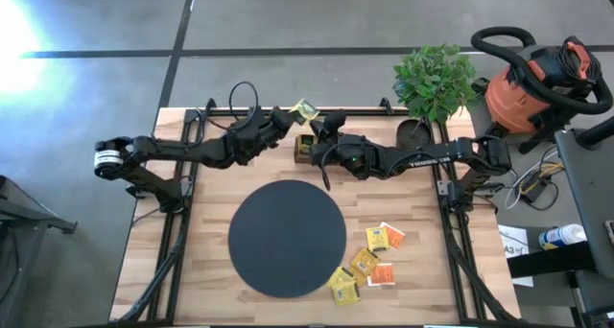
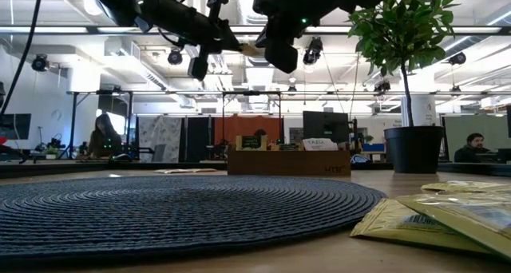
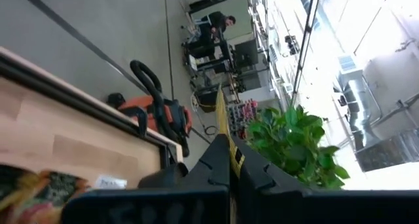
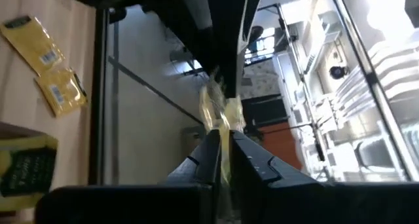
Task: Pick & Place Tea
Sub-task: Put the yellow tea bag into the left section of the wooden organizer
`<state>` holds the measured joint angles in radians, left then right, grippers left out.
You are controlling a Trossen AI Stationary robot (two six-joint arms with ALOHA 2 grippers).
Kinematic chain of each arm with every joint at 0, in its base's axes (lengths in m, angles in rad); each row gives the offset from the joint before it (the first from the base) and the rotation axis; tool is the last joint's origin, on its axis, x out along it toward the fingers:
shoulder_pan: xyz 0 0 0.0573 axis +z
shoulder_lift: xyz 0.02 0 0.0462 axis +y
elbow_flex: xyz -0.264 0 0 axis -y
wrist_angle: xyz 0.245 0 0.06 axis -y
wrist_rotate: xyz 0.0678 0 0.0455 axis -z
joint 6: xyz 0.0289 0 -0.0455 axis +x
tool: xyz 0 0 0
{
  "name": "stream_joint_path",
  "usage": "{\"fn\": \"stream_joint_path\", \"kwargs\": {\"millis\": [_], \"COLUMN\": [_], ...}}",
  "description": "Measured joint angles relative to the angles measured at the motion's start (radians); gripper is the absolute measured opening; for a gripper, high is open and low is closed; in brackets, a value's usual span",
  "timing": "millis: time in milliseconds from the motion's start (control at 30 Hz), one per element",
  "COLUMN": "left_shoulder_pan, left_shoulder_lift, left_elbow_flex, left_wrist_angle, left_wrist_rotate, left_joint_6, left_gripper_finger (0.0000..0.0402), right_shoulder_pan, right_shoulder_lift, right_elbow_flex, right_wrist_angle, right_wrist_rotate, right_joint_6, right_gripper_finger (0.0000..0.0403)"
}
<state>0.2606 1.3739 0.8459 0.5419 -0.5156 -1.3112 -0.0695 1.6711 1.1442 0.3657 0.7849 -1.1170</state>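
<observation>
Tea sachet [image 1: 305, 110] | pinched edge-on by left end effector [image 1: 293, 115] | right end effector [image 1: 321, 127] also nipping it, above tray [image 1: 304, 147]

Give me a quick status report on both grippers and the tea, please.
Left gripper raised over the table's far edge, shut on a yellow sachet. Right gripper beside it, shut on that sachet too. Loose sachets lie by the black mat. Nothing in the way.

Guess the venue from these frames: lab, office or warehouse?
Probably an open-plan robotics lab or workshop. The low view shows exposed ceiling ducts and desks with monitors where people sit. The high view shows a concrete floor and an orange shop vacuum beside the wooden table.
</observation>
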Motion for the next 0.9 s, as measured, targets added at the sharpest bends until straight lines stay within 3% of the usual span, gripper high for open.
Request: {"fn": "stream_joint_path", "kwargs": {"millis": [233, 367, 433, 500, 633, 733, 833, 900], "left_shoulder_pan": [0.05, 0.064, 0.065, 0.06, 0.045, 0.02, -0.006, -0.019], "left_shoulder_lift": [-0.02, -0.061, -0.084, -0.104, -0.116, -0.116, -0.114, -0.114], "left_elbow_flex": [0.0, 0.0, 0.0, 0.0, 0.0, 0.005, 0.039, 0.069], "left_wrist_angle": [-0.05, -0.245, -0.37, -0.491, -0.668, -0.756, -0.812, -0.84], "left_wrist_rotate": [0.039, 0.107, 0.166, 0.257, 0.506, 0.587, 0.588, 0.583], "left_joint_6": [0.119, 0.288, 0.395, 0.465, 0.592, 0.687, 0.817, 0.921], "left_gripper_finger": [0.0001, 0.0, 0.0, 0.0, 0.0, 0.0, 0.0, 0.0], "right_shoulder_pan": [0.001, 0.002, -0.006, -0.028, -0.084, -0.109, -0.12, -0.125], "right_shoulder_lift": [0.0, 0.0, 0.0, 0.0, 0.0, 0.0, -0.002, -0.002], "right_elbow_flex": [0.0, 0.036, 0.08, 0.115, 0.141, 0.165, 0.184, 0.196], "right_wrist_angle": [-0.062, -0.284, -0.474, -0.608, -0.654, -0.645, -0.645, -0.647], "right_wrist_rotate": [0.003, -0.027, -0.138, -0.334, -0.703, -0.762, -0.796, -0.881], "right_joint_6": [0.233, 0.492, 0.669, 0.833, 0.948, 0.926, 0.846, 0.802], "right_gripper_finger": [0.0064, 0.0075, 0.0074, 0.0068, 0.0058, 0.0054, 0.0054, 0.0054]}}
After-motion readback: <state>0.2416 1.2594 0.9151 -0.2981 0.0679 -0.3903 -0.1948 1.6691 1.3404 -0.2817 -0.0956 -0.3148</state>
